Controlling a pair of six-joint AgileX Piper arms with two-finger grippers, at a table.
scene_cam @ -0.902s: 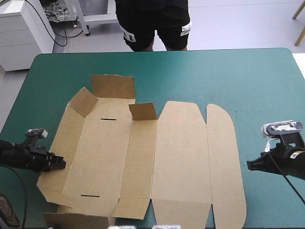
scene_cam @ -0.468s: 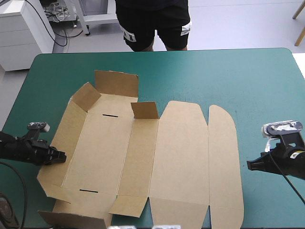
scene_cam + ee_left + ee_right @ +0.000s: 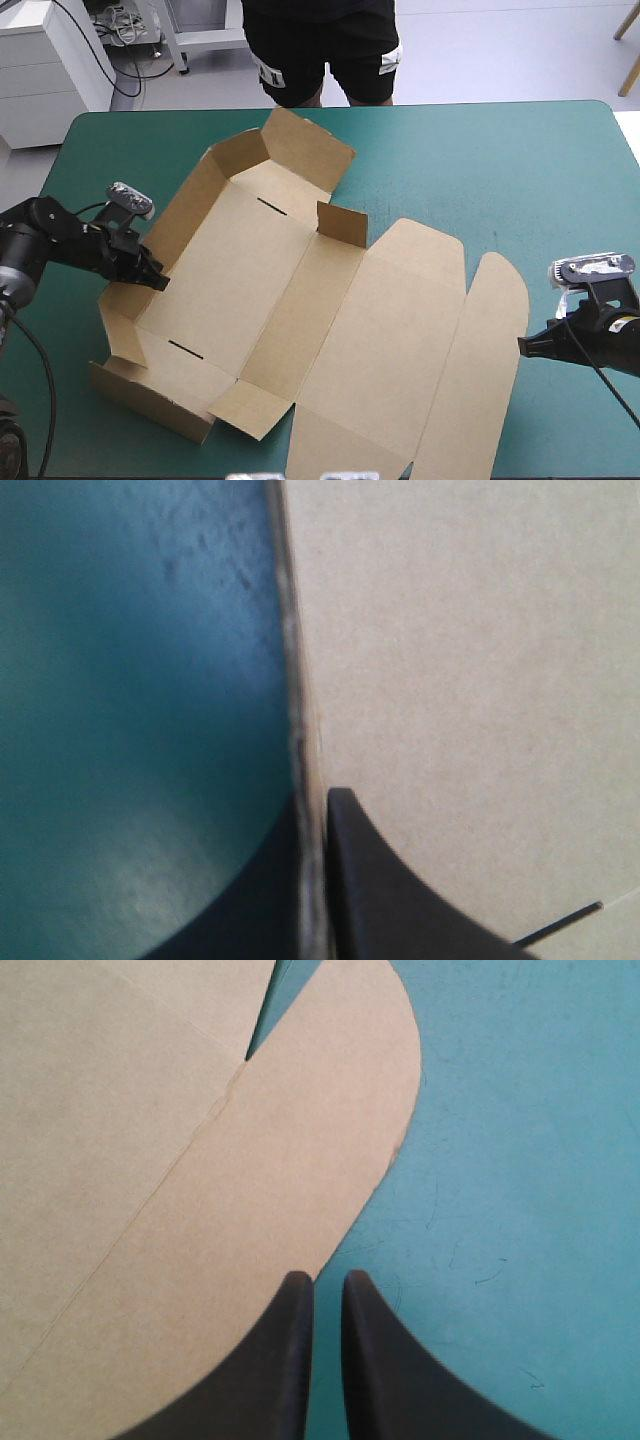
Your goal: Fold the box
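The brown box [image 3: 330, 300] lies skewed on the teal-green table [image 3: 500, 160], its left wall [image 3: 175, 235] and far end flaps raised and the lid panels flat. My left gripper [image 3: 155, 280] is shut on the top rim of that left wall. In the left wrist view the board's edge [image 3: 300, 680] runs between the tips of the left gripper [image 3: 312, 798]. My right gripper [image 3: 522, 346] rests shut low over the table at the right. In the right wrist view the rounded lid flap [image 3: 250, 1180] reaches right up to the right gripper [image 3: 318, 1280].
The box's near flaps [image 3: 350, 450] reach almost to the table's front edge. Teal-green cover [image 3: 520, 1160] shows beside and beyond my right gripper, out to the table's right edge.
My left gripper has moved away from the front edge and to the right with the left wall. The whole box has swung round, bringing the rounded flap up to my unmoved right gripper.
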